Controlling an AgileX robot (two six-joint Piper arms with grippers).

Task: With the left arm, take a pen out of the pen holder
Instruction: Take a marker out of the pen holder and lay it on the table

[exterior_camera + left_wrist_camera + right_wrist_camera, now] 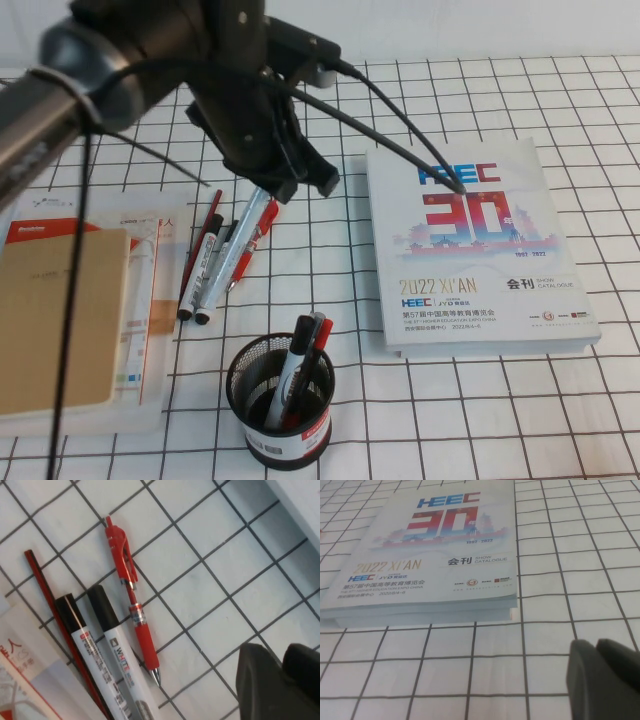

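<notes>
A black mesh pen holder (pixel 262 432) stands near the front of the table with a black-capped marker (pixel 292 362) and a red pen (pixel 318 338) upright in it. My left gripper (pixel 292 180) (pixel 284 656) hangs above the table behind the holder, shut, with nothing showing between its fingers. Just below it lie a red click pen (pixel 135 602) (pixel 244 256), two white markers (pixel 116 656) (pixel 198 285) and a thin red pencil (pixel 47 587), all flat on the grid cloth. My right gripper (pixel 600 652) is shut and empty, low over the cloth near the catalogue's corner.
A thick HEEC catalogue (pixel 470 250) (pixel 430 555) lies right of the pens. A brown notebook (pixel 60 320) on a plastic sleeve sits at the left front. Black cables (pixel 400 140) trail from the left arm over the catalogue.
</notes>
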